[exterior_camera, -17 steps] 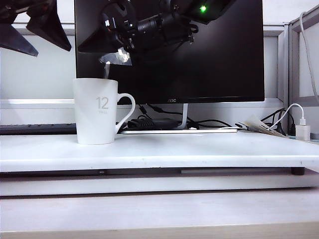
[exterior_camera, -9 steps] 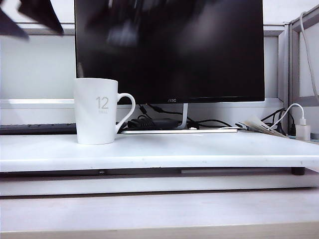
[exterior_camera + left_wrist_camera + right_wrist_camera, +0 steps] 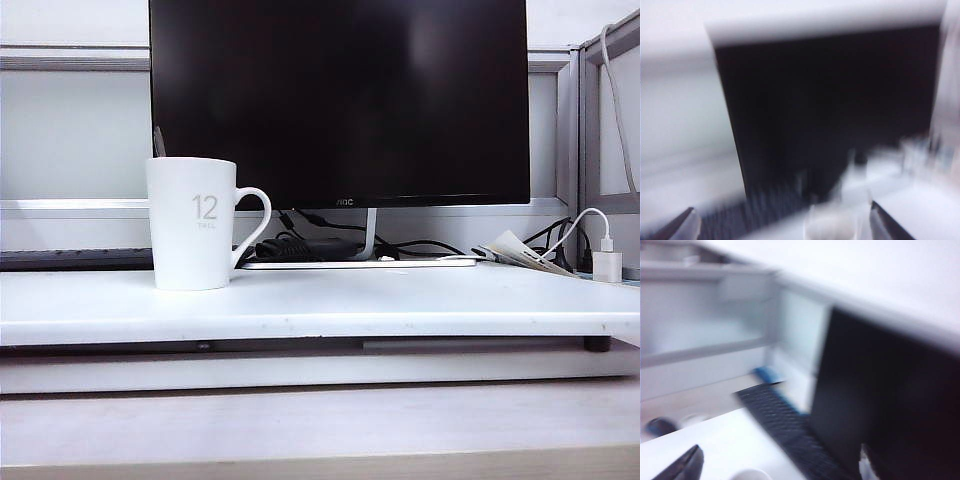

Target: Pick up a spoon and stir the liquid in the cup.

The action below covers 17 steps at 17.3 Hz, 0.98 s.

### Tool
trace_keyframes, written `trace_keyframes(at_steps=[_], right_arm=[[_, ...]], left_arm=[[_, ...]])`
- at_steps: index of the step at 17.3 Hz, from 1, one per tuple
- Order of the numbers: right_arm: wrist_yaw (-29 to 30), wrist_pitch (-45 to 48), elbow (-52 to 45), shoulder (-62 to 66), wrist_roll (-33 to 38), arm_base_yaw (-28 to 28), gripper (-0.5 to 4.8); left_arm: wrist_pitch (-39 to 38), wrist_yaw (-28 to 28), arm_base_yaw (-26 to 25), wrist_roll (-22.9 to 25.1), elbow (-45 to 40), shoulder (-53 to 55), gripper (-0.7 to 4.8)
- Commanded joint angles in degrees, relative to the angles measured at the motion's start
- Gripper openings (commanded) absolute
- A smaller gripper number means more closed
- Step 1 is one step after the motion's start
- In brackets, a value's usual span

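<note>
Spoon (image 3: pixel 158 141) sits handle-up in the cup (image 3: pixel 192 224) on the worktop (image 3: pixel 400 300), so stirring looks done; left gripper (image 3: pixel 780 226) and right gripper (image 3: pixel 780 461) spread empty, up off the worktop.

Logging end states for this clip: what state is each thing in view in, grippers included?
cup: upright on the white table, handle to the right of the exterior view.
spoon: in the cup, handle end leaning over the rim.
monitor: screen dark.
left gripper: open, empty, out of the exterior view.
right gripper: open, empty, out of the exterior view.
</note>
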<state>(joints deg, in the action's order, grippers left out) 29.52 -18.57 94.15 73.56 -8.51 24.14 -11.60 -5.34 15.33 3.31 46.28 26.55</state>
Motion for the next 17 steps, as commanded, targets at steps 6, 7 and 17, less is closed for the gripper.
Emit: trace_keyframes(at_steps=[6, 7, 17], right_arm=[[-10.8, -33.0, -4.2, -35.5, -2.4, -6.9, 4.01], [-11.8, -36.1, -7.6, -40.9, -2.4, -6.9, 4.01], [-11.4, 2.3, -69.2, -70.9, 12.2, -6.8, 4.00]], left_arm=[[-14.8, 0.1, 0.0, -4.2, 0.2, -21.5, 4.79], [-19.6, 0.0, 0.0, -4.2, 0.2, -22.7, 4.79], [0.4, -2.4, 0.0, -15.6, -24.4, -23.3, 4.79]])
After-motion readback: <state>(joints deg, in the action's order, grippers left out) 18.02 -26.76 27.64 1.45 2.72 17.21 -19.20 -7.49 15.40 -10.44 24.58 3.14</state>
